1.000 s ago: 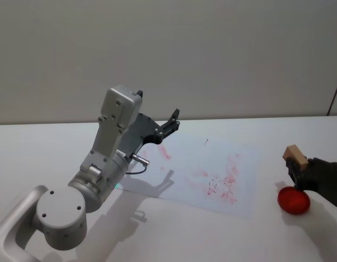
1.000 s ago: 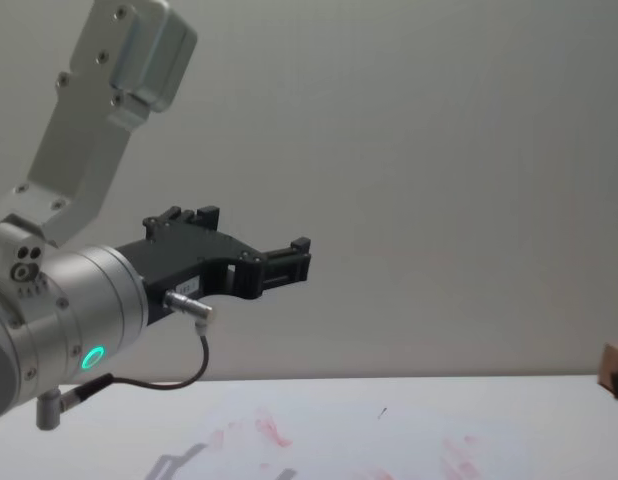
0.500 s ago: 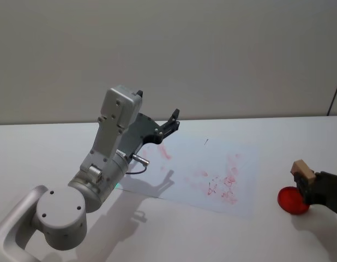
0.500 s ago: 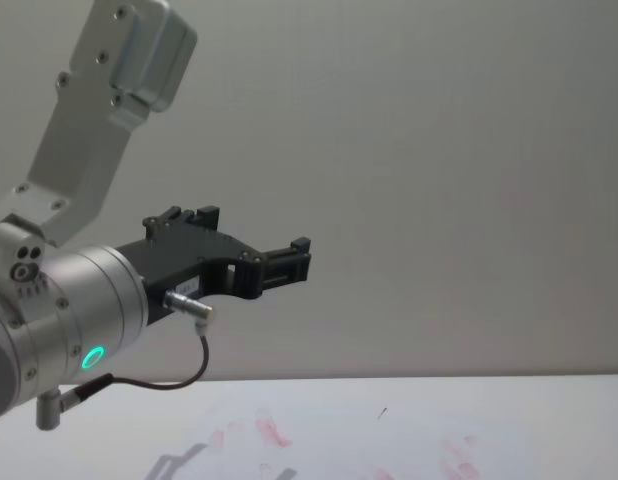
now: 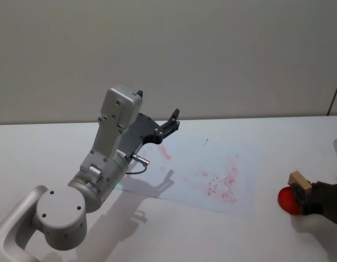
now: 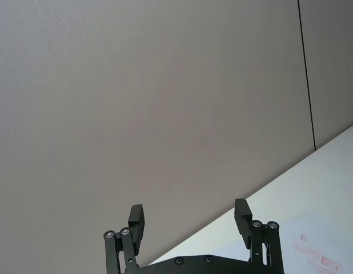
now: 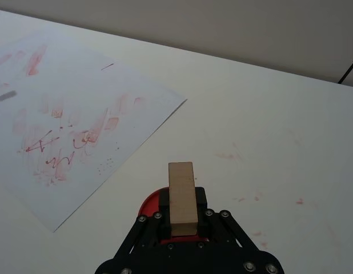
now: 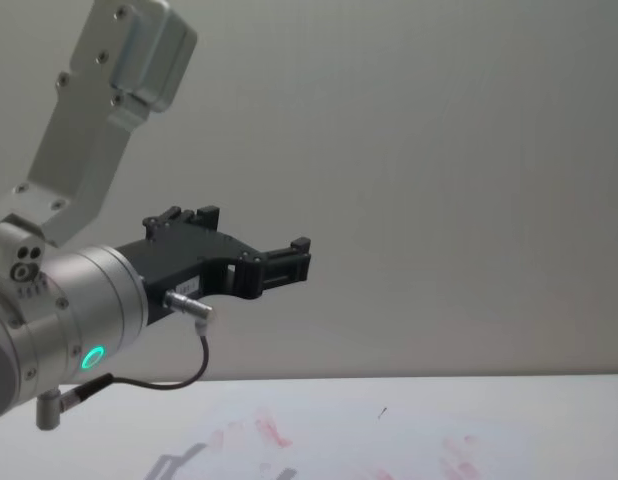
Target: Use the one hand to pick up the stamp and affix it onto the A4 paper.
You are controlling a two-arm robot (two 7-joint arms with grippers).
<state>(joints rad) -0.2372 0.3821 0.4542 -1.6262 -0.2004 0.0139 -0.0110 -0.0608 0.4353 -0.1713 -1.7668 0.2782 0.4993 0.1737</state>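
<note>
The right gripper [image 7: 182, 220] is clamped on the stamp [image 7: 181, 197], a smooth pale wooden block held upright over a round red ink pad [image 5: 287, 200] on the white table [image 5: 48, 142], right of the paper [image 5: 212, 164]. The flat white sheet bears smudgy red marks. The left gripper [image 6: 191, 220] hangs raised above the paper's left edge, fingers spread, holding nothing.

Plain grey wall [image 5: 212, 54], thin dark vertical seam [image 6: 305, 74], white tabletop [image 5: 43, 147], even soft light
</note>
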